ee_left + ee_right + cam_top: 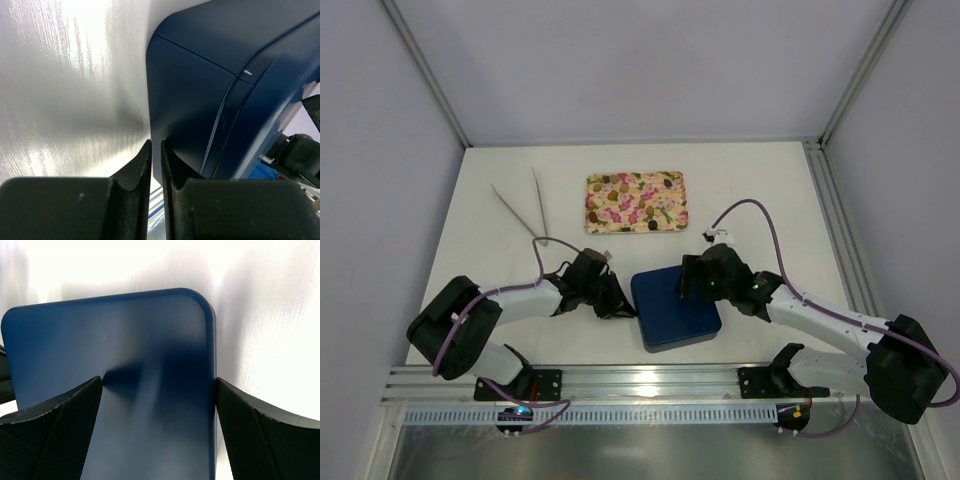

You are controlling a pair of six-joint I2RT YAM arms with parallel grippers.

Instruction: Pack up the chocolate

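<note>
Chocolate: small dark-brown and tan bite-sized chocolate pieces point(653, 224) lie scattered on the pink-and-yellow floral rectangular tray point(665, 200), well apart from both arms.
Container: the dark blue square lidded box point(675, 310) sits closed between the arms.
Left arm: the left gripper point(617, 300) is pinched nearly together on nothing, just beside the box wall.
Right arm: the right gripper point(692, 280) is spread wide over the lid.
Handling: probably light, stiff, smooth and easily scuffed; pinch each piece gently across its sides.

— What's escaping you right now?
— The blue box point(125, 355) is running off the bottom of my right wrist view, and it's hiding its own inside.
— And the chocolate point(653, 226)?
— It's blending into the floral tray point(678, 180) from above; I'm failing at counting pieces.
</note>
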